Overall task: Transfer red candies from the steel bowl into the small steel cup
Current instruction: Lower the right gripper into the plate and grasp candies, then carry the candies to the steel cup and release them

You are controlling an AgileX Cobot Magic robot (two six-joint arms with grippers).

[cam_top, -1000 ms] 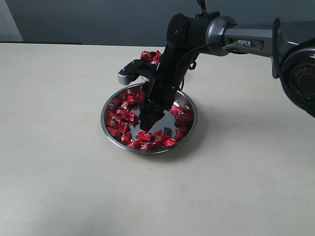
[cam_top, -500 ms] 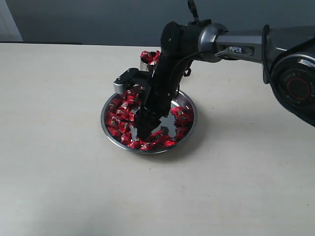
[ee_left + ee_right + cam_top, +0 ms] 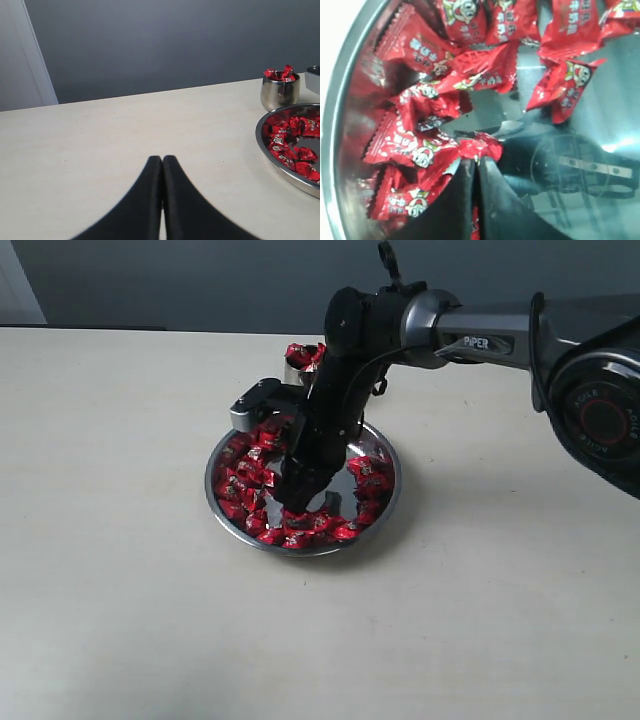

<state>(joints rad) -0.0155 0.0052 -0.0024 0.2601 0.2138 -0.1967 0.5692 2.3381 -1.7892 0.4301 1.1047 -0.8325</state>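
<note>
Right tool (image 3: 297,502) is down in the bowl (image 3: 346,486), jaws pressed together on the foil of one candy (image 3: 481,146) at the edge of the bare middle, where I judge it can be pinched clear of the other candies (image 3: 248,472). The cup (image 3: 291,372) stands just behind the bowl, heaped already, so the carry is short. Left tool (image 3: 162,167) hangs closed over bare tabletop (image 3: 100,135), out of the way.

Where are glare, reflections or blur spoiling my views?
Right wrist view: the wide shiny steel bowl mirrors the right hand, with a bright glare patch; shiny red foil candies are readable. Exterior view: arm shades the bowl's middle. Left wrist view: evenly lit, left hand a featureless black.
</note>
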